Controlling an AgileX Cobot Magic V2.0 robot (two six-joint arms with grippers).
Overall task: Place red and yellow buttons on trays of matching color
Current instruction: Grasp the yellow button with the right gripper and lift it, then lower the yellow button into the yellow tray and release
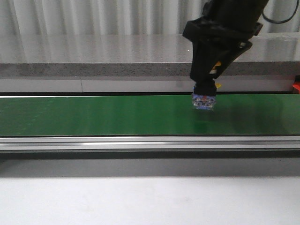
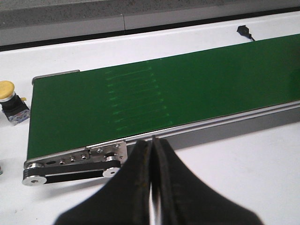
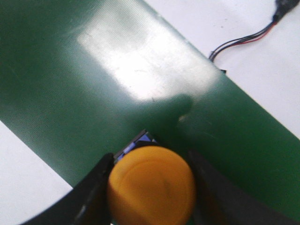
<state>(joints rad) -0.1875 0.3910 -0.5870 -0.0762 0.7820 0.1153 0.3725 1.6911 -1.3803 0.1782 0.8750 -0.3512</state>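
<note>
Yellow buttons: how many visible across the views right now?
2. One yellow button is held between the right gripper's fingers over the green belt. The other button sits on the white table beside the belt's end. More could lie out of frame.

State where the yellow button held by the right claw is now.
The yellow button sits between the right claw fingers, over the green conveyor belt, right of centre in the front view.

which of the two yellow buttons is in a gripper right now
The yellow button between the right gripper fingers, above the green belt. The other button sits alone on the white table beyond the belt's end.
</note>
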